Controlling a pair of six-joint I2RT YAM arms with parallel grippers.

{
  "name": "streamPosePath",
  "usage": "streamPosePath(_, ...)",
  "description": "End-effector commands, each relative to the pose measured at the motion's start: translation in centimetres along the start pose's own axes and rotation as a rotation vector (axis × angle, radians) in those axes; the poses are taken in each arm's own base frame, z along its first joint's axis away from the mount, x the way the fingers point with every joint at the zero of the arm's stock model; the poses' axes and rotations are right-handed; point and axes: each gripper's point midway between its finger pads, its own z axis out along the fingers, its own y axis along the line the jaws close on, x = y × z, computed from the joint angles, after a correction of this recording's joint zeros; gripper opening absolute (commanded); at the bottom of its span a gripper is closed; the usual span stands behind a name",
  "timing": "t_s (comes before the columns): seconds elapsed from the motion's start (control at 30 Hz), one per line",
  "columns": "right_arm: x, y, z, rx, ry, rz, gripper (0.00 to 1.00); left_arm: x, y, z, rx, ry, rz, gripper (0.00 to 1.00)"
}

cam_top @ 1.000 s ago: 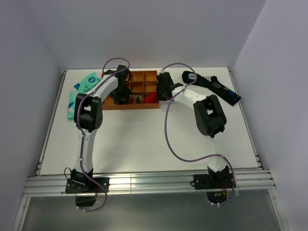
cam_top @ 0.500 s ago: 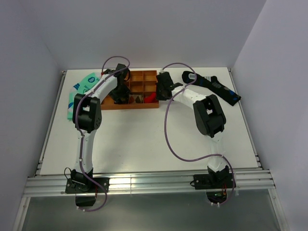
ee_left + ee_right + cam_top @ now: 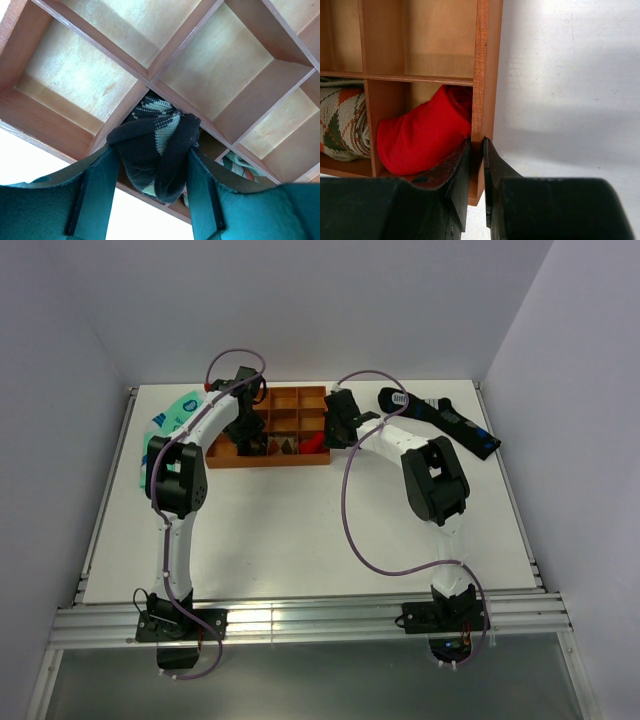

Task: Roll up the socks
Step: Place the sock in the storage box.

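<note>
Since the earlier frame, the left arm's elbow has swung a little left over the mint-green sock (image 3: 165, 425), and its cable loop sits farther left. The right arm has not moved.

The top view shows the black-navy sock (image 3: 440, 418) at the far right of the desk (image 3: 300, 530), but the left arm hides the socks at the tray's left end. The left wrist view shows the left gripper (image 3: 150, 150), its fingers pressed against both sides of the socks (image 3: 155, 142) in a near-row compartment toward the left end of the wooden tray (image 3: 270, 462).

The right wrist view shows the right gripper (image 3: 476, 142) with its fingers narrow, pinching the tray's right wall. Beside them lie a red sock (image 3: 425, 135) and a patterned roll (image 3: 342, 122).

The socks form a tight roll, with dark brown cuff fabric wrapped over beige-patterned knit.
</note>
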Motion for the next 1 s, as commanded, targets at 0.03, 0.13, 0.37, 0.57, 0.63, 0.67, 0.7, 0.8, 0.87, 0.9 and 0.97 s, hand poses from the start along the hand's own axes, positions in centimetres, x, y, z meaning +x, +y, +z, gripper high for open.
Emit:
streamPosePath(0.03,1.0,0.0,1.5,-0.002,0.029,-0.03,0.0,-2.1,0.2,-2.2,0.023,-0.058,-0.013,0.56)
streamPosePath(0.13,1.0,0.0,1.5,-0.003,0.031,-0.032,0.0,-1.5,0.3,-1.7,0.025,-0.039,-0.011,0.53)
streamPosePath(0.37,1.2,0.0,1.8,-0.005,0.037,-0.033,0.0,0.4,0.6,-0.4,0.017,0.008,-0.025,0.31)
streamPosePath(0.57,1.3,0.1,2.0,-0.007,0.039,-0.035,0.0,2.0,1.3,0.4,0.002,0.038,-0.05,0.3)
streamPosePath(0.63,1.4,0.1,2.0,-0.007,0.041,-0.036,0.0,2.4,1.1,0.6,0.018,0.048,-0.062,0.29)
streamPosePath(0.67,1.5,0.0,2.2,-0.005,0.044,-0.034,0.0,2.8,1.4,0.8,0.011,0.056,-0.07,0.29)
streamPosePath(0.7,1.6,0.1,2.2,-0.005,0.045,-0.037,0.0,2.9,1.4,0.9,0.01,0.058,-0.068,0.29)
streamPosePath(0.8,1.6,0.1,2.3,-0.007,0.046,-0.035,0.0,3.4,1.7,1.0,0.015,0.07,-0.08,0.26)
streamPosePath(0.87,1.6,0.1,2.3,-0.005,0.047,-0.037,0.0,4.1,2.0,1.3,0.025,0.087,-0.097,0.22)
streamPosePath(0.9,1.6,0.1,2.3,-0.005,0.047,-0.037,0.0,4.4,2.1,1.4,0.024,0.094,-0.103,0.19)
streamPosePath(0.97,1.8,0.1,2.4,-0.006,0.051,-0.035,0.0,4.9,2.3,1.8,0.025,0.108,-0.128,0.15)
